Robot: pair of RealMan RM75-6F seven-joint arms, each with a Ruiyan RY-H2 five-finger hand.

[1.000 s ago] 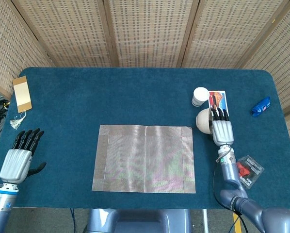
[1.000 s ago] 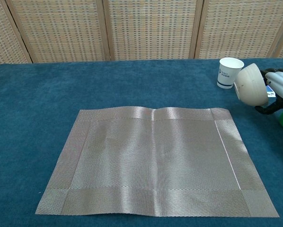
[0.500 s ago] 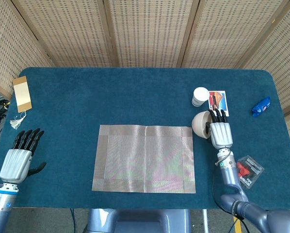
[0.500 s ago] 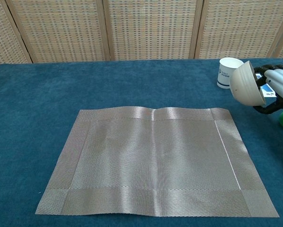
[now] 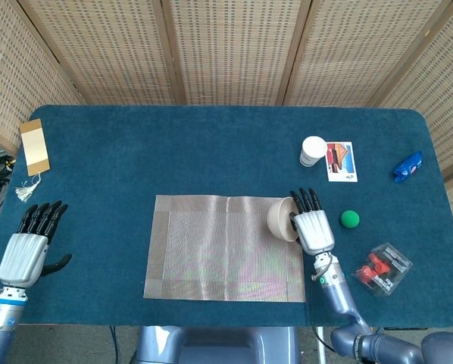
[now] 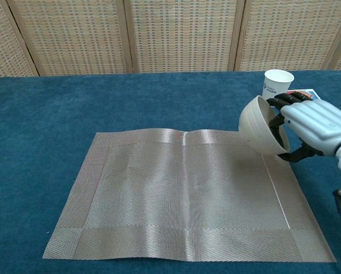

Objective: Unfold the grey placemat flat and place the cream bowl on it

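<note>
Over woven grey placemat [image 6: 187,194], right edge: smooth cream bowl [image 6: 260,125] tipped sideways, right hand [image 6: 313,127] fingers curled inside rim, gripping. Left hand [image 5: 31,246] spread, empty.

Grey woven placemat [image 5: 224,248], cream bowl [image 6: 260,125], teal table [image 5: 173,152]

A white paper cup [image 5: 312,150] stands beside a picture card [image 5: 341,161], with a green ball [image 5: 350,219], a red packet [image 5: 381,268] and a blue object [image 5: 407,166] near it.
</note>
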